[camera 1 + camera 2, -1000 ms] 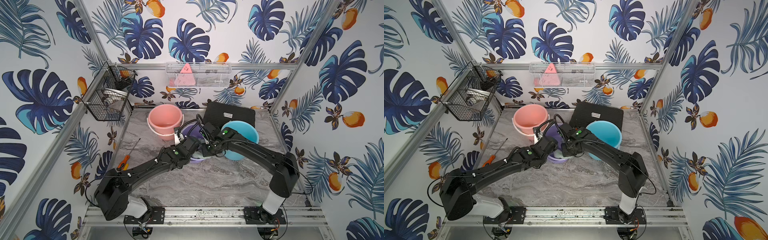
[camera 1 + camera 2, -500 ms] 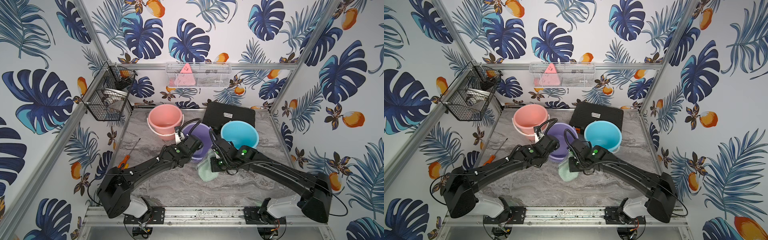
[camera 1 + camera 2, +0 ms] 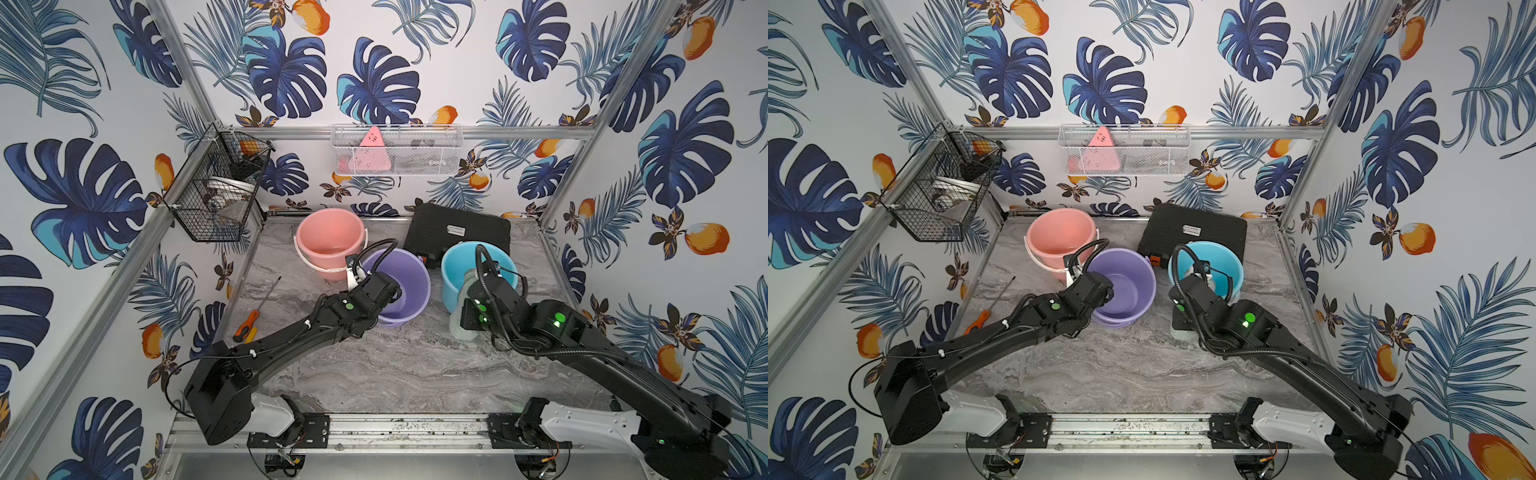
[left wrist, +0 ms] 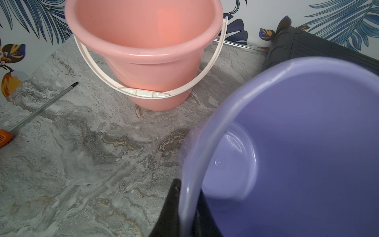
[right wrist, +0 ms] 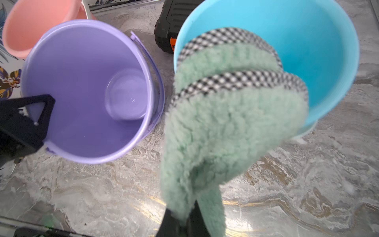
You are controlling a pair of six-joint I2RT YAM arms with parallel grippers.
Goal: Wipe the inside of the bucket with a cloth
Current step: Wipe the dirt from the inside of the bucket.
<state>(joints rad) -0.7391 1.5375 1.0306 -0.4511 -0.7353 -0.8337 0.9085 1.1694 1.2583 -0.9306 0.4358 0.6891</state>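
The purple bucket (image 3: 411, 286) (image 3: 1129, 286) stands mid-table, its inside bare in the right wrist view (image 5: 82, 82). My left gripper (image 4: 188, 190) is shut on its near rim, one finger inside and one outside. The cloth (image 5: 225, 123), pale green fleece with a checked black-and-white border, hangs folded from my right gripper (image 5: 184, 213), which is shut on its upper part. In both top views the cloth (image 3: 460, 326) (image 3: 1183, 332) shows beside the right wrist, to the right of the purple bucket and against the front of the blue bucket (image 3: 457, 266).
A pink bucket (image 3: 330, 237) with a white handle stands behind the purple one. A black case (image 3: 457, 228) lies at the back. An orange-handled screwdriver (image 3: 249, 324) lies at the left edge. Wire baskets (image 3: 216, 195) hang on the walls.
My right gripper has drawn the cloth out of the purple bucket and swung it right, to the front of the blue bucket. The left gripper has kept its hold on the purple rim.
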